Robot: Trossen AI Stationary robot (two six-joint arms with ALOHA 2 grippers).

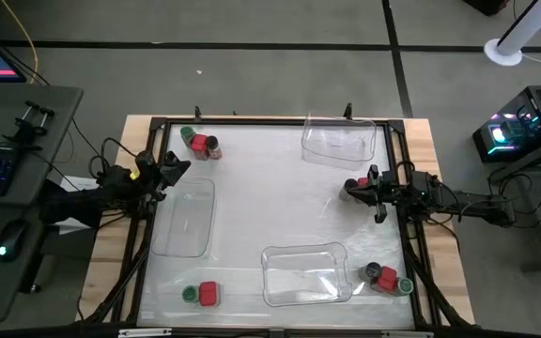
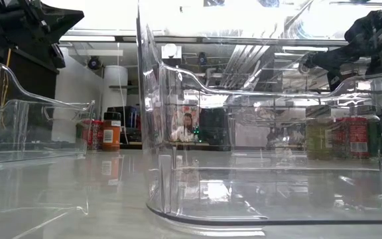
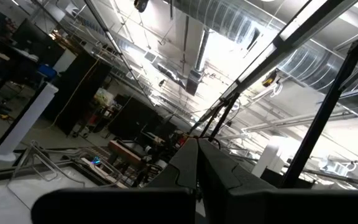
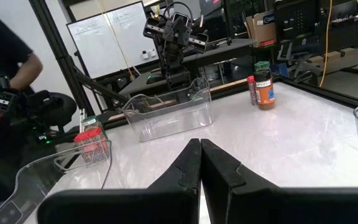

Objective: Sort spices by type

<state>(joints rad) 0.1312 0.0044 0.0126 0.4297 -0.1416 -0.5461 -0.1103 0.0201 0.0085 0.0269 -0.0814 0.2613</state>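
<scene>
The spices are sitting in small clusters at the corners of the glossy white table (image 1: 280, 197). At the far left corner a round green-lidded jar (image 1: 187, 134), a red square-topped box (image 1: 199, 144) and a brownish jar with a dark lid (image 1: 213, 149) are standing close together. At the near left corner a second green-lidded jar (image 1: 191, 294) is standing just beside another red box (image 1: 208, 294). At the near right corner a dark-lidded jar (image 1: 373, 272), a red box (image 1: 387, 280) and a green-lidded one (image 1: 405, 286) are huddling together.

Three clear plastic trays with rounded corners are lying on the tabletop: one at the far right (image 1: 338, 141), one along the left edge (image 1: 183, 218), one at the near middle (image 1: 305, 275).

The left gripper (image 1: 178, 169) is hanging over the table's left edge with its dark fingers pressed together on nothing. The right gripper (image 1: 354, 187) is hovering at the right side, its fingers likewise meeting tip to tip with nothing between them; something red is showing just under it, too hidden to identify.
</scene>
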